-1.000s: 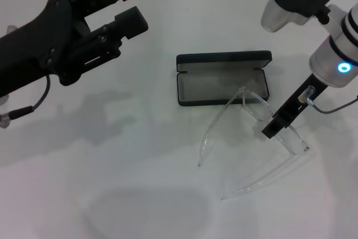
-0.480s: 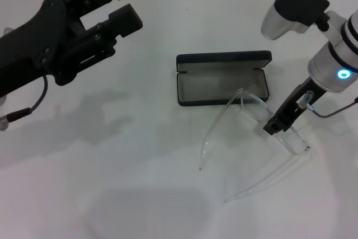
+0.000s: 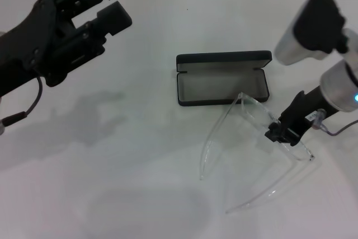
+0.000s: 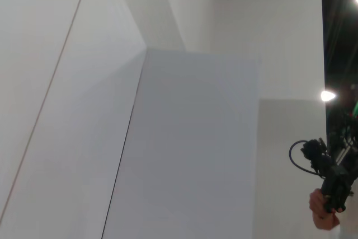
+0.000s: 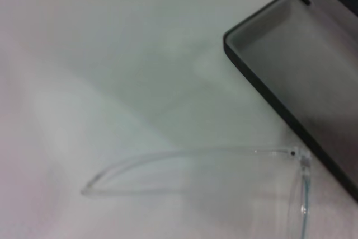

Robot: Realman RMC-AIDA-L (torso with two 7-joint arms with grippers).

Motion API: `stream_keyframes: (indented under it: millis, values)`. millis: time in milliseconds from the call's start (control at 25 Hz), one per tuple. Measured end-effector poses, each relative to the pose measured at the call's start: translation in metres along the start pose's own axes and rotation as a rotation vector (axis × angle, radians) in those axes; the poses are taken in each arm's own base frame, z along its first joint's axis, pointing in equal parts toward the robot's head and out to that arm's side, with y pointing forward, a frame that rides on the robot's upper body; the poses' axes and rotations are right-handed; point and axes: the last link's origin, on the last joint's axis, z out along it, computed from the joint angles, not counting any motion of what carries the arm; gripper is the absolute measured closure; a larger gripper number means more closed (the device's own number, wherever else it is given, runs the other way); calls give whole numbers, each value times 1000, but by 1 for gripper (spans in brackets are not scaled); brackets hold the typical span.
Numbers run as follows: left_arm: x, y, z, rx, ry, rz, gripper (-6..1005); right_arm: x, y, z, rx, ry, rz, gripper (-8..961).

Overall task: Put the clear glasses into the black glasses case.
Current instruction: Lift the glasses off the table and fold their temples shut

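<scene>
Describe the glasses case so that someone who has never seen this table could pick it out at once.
On the white table, look near the middle, between the raised left gripper and the right gripper. The black glasses case lies there open, grey lining up. It is the only dark box; the clear glasses in front of it are transparent.

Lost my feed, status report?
Right end effector on clear glasses, beside open black case. Left end effector raised, open. Nothing in the way.

clear glasses (image 3: 263, 117): colourless see-through plastic, smooth, glossy
black glasses case (image 3: 222, 78): matt black shell, dull grey lining
table (image 3: 140, 155): smooth matt white
left gripper (image 3: 109, 1): matt black
</scene>
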Motion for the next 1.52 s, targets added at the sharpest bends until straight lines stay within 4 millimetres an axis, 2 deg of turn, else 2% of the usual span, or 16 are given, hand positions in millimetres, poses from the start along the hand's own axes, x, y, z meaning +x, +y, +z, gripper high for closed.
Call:
stream_keyframes:
  millis: [200,400,600,800,840,960,1160,1520]
  values:
    - [0,1,-1,-1,2,-7,429,21,12,-23,6,-157,-46,840]
    - [2,6,-1,-37,6,-1,438,39,25,-48,-81,-420,-124,840]
    - [1,7,0,-53,7,-15,537,43,31,-60,-155,-690,-238,840]
    - [-2,7,14,-115,-13,-55,636,38,20,-63,-201,-909,-264,840]
    - [-3,7,15,-123,-16,-60,656,36,17,-62,-213,-929,-269,840]
    - [-7,9,24,-175,-46,-81,820,25,12,-57,-248,-964,-281,841]
    - [-12,11,31,-212,-79,-93,911,11,11,-53,-290,-988,-313,841]
    - [-20,8,35,-216,-125,-113,903,-1,14,-59,-313,-1025,-353,841]
